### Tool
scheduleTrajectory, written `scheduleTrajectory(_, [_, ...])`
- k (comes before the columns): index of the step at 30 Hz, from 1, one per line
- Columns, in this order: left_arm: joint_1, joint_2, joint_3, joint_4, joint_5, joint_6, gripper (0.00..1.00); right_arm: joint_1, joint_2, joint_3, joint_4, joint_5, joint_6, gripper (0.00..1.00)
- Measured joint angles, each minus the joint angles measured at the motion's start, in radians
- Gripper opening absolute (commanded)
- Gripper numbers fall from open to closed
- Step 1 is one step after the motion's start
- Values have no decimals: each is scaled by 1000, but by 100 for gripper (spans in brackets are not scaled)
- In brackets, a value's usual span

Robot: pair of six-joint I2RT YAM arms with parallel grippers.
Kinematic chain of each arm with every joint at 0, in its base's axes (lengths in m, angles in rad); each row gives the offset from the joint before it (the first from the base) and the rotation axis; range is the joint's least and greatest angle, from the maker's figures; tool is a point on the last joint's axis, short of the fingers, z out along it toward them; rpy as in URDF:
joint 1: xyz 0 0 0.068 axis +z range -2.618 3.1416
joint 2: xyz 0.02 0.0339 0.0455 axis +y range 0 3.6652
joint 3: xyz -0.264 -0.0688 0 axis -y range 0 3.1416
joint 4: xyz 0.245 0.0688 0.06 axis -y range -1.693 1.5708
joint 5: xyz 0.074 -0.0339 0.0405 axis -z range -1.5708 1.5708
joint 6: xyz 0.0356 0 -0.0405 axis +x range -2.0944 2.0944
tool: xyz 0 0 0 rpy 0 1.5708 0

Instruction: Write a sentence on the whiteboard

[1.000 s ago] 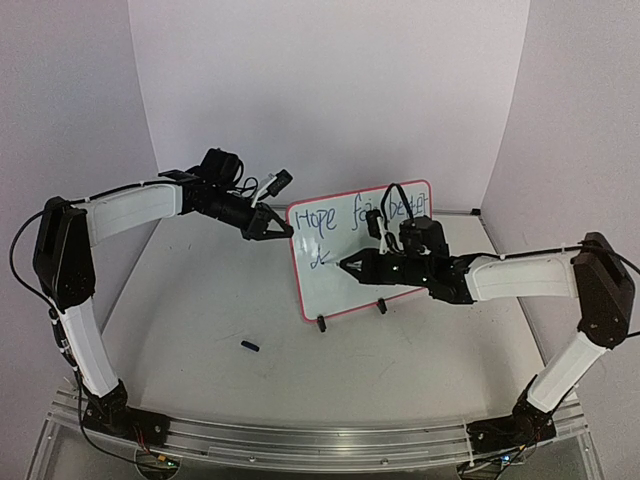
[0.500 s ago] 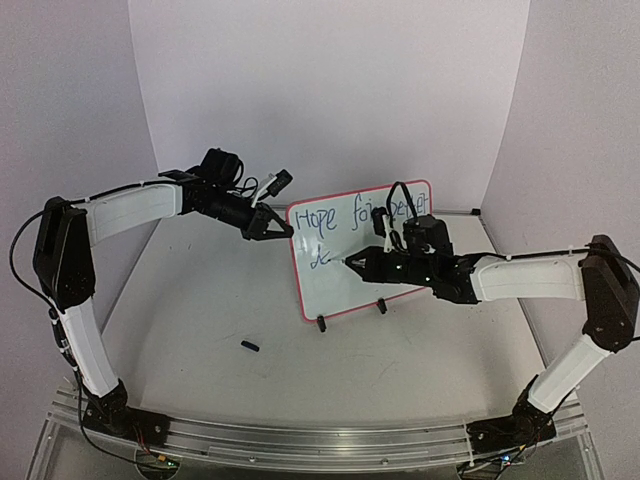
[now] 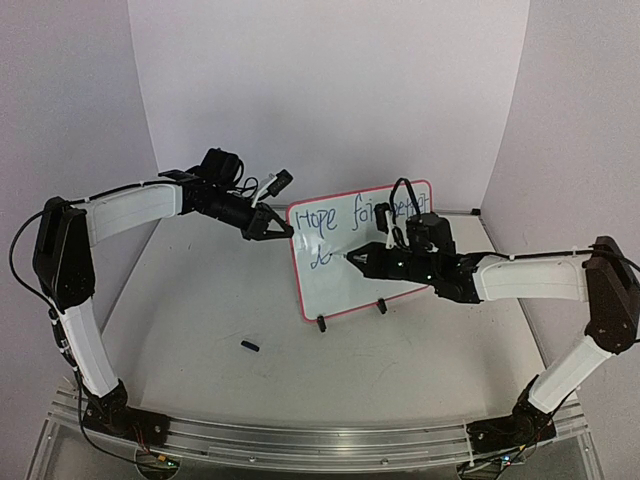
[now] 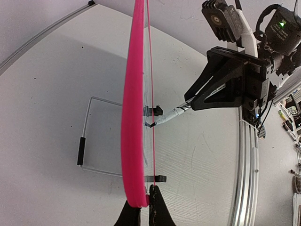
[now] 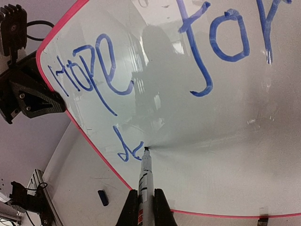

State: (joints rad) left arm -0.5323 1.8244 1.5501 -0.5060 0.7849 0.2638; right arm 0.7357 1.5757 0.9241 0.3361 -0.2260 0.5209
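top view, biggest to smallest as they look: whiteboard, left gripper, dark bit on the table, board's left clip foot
1. whiteboard
2. left gripper
3. dark bit and left clip foot: both tiny, look alike, not ranked

Robotics lab test cell. Pale backdrop panels (image 3: pixel 330 90) across top and sides of frame; white tabletop (image 3: pixel 200 310) at centre; aluminium mounting rail (image 3: pixel 300 440) along bottom edge, exposed wiring (image 3: pixel 150 458) at lower left.

Ahead of the black right pincer (image 5: pixel 145 194), the whiteboard (image 5: pixel 225 122) is showing glossy white inside a pink-red frame (image 4: pixel 134 117), and the sentence (image 3: pixel 320 219) is running blue across it. Between the pincer's fingers, the marker (image 5: pixel 145 175) is looking grey-white with a black tip. Lower left of the pincer, a cap (image 5: pixel 102 197) is showing dark blue.
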Motion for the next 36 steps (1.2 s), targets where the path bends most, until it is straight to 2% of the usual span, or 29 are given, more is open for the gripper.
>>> scheduleTrajectory(28, [0, 0, 0, 0, 0, 0, 0, 0, -2, -43, 8, 7, 26, 0])
scheduleTrajectory(36, [-2, 0, 0, 0, 0, 2, 0, 0, -68, -43, 11, 5, 25, 0])
